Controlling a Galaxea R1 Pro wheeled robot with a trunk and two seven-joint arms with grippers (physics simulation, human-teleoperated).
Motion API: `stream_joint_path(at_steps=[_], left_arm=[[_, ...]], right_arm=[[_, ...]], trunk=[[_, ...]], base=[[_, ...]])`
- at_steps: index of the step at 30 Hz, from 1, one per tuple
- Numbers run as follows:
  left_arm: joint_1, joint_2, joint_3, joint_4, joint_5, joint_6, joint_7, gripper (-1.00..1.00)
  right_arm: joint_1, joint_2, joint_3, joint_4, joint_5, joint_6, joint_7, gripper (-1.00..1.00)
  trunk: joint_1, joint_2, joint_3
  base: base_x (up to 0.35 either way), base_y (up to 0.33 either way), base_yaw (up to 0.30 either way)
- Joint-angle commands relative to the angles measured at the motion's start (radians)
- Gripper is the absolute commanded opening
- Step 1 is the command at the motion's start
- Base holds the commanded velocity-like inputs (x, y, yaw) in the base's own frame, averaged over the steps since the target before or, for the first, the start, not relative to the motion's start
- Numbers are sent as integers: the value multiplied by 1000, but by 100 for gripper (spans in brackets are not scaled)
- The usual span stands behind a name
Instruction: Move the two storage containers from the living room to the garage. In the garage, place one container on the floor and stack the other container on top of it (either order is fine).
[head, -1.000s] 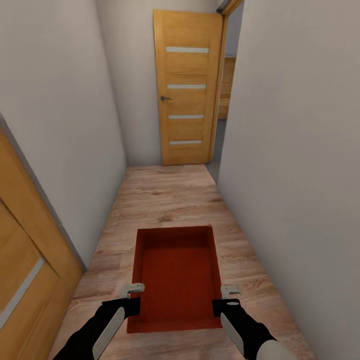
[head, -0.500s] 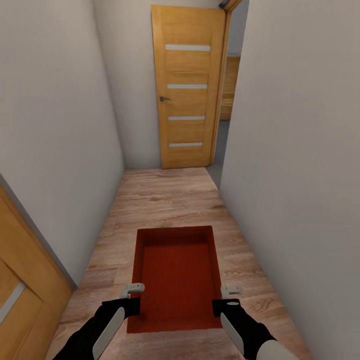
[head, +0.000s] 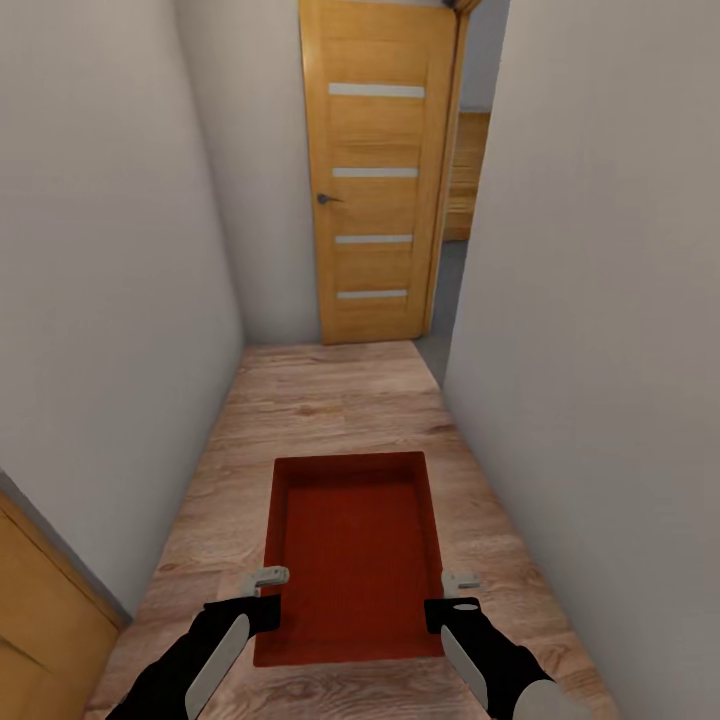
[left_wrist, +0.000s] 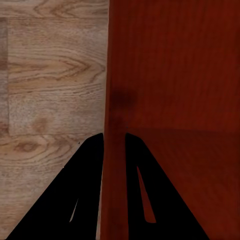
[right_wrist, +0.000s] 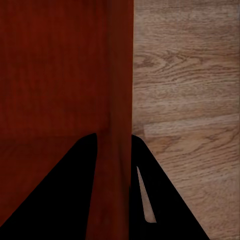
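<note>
Closer to one door, two grippers pinch one container's walls.

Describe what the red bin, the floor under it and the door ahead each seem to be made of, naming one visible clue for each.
Storage container: probably matte plastic; uniform orange-red, thin smooth walls, faintly ribbed base.
Floor: wood planks or laminate; pale grain, knots and board seams.
Door: likely varnished wood or veneer; warm grain, pale inset strips, dark metal-looking handle.

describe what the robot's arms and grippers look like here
Both arms are black with a long light-grey panel along the forearm. The left gripper and right gripper have pale grey finger tips on black bodies. In the wrist views the fingers are plain black wedges.
</note>
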Motion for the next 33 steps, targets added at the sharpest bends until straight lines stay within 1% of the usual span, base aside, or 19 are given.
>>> stream_joint_path(at_steps=[1, 33], left_arm=[[-1, 1, 5, -16, 0, -77, 10, -100], [-1, 1, 5, -16, 0, -77, 10, -100]], right_arm=[[0, -1, 2, 0, -12, 5, -5, -100], [0, -2, 2, -1, -12, 4, -5, -100]], trunk=[[0, 0, -1], [0, 0, -1]], base=[[344, 0, 0], [344, 0, 0]])
